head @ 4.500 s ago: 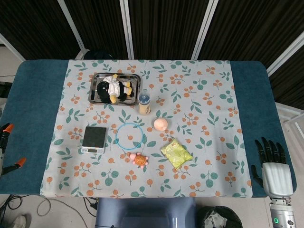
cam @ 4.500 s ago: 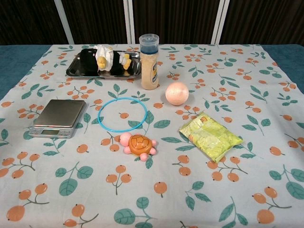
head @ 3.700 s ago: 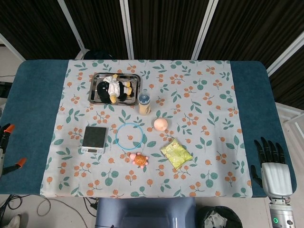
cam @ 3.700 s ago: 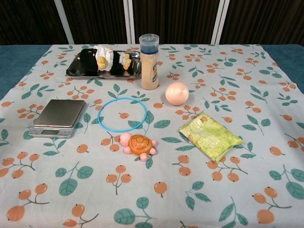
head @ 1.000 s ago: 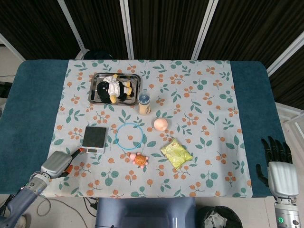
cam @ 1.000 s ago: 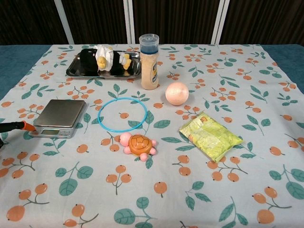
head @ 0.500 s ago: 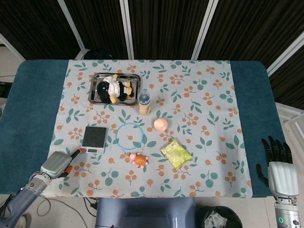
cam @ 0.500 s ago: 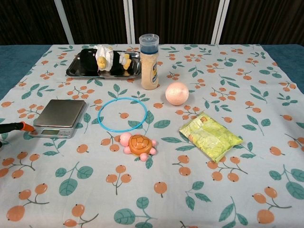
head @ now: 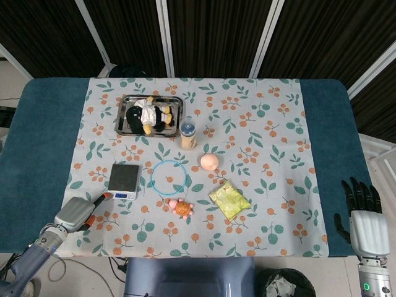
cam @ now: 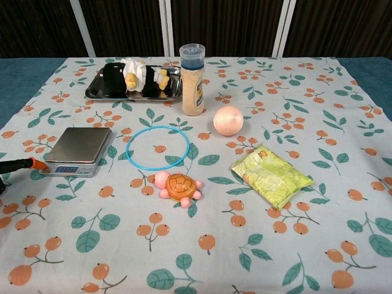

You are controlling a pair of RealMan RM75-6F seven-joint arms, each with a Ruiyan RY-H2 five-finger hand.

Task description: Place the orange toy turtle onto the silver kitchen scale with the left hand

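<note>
My left hand hovers empty, a fingertip at the silver kitchen scale; orange toy turtle sits untouched; right hand spread open, idle.

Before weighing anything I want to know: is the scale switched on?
On. In the chest view the scale's front display glows blue. The left hand's fingertip is at that front edge. The digits are too small to read.

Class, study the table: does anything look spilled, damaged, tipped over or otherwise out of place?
Nothing stands out. The spice jar stands upright, the plush toy lies in its tray, and the toy turtle sits right way up on the cloth.
</note>
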